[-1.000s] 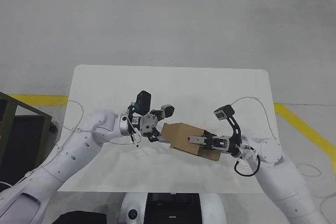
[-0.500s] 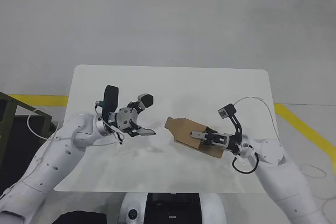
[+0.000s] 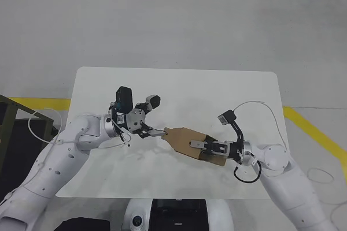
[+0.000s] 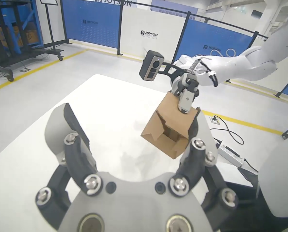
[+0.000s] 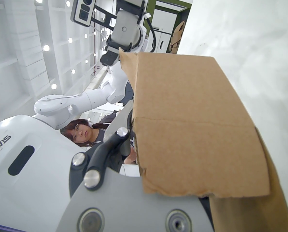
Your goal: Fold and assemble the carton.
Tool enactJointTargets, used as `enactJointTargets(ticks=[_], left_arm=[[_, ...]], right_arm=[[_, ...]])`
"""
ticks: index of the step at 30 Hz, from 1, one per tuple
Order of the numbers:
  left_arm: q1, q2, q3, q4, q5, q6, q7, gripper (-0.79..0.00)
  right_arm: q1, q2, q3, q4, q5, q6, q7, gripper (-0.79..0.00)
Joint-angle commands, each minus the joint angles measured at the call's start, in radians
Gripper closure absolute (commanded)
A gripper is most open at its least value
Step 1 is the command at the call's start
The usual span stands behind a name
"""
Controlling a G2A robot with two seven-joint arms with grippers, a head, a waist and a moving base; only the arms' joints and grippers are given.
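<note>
- While the right fingers (image 3: 196, 143) grasp the carton (image 3: 182, 140) over the counter (image 3: 220, 92), a slack hold could let it twist.
- Spread wide, the left fingers (image 3: 152, 102) meet its flap (image 3: 169, 132); an off-centre push could crumple it.

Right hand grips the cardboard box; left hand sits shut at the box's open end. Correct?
Not quite. The left hand is open: the left wrist view shows its fingers spread wide, facing the open end of the box. The right hand does grip the box.
</note>
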Motion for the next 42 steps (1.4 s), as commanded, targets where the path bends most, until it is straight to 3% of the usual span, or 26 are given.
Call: enactJointTargets(ticks=[1, 19, 42], left_arm=[[-0.001, -0.001, -0.003, -0.004, -0.006, 0.012, -0.029, -0.785], [0.029, -0.012, -0.021, -0.033, -0.002, 0.032, -0.128, -0.785], [-0.003, -0.04, -0.006, 0.011, -0.085, 0.01, -0.173, -0.785]], right_arm=[[-0.003, 0.001, 0.001, -0.009, -0.003, 0.001, 0.002, 0.0], [-0.015, 0.004, 0.003, -0.044, 0.013, 0.002, 0.004, 0.0], [-0.024, 0.008, -0.007, -0.069, 0.008, -0.004, 0.015, 0.0]])
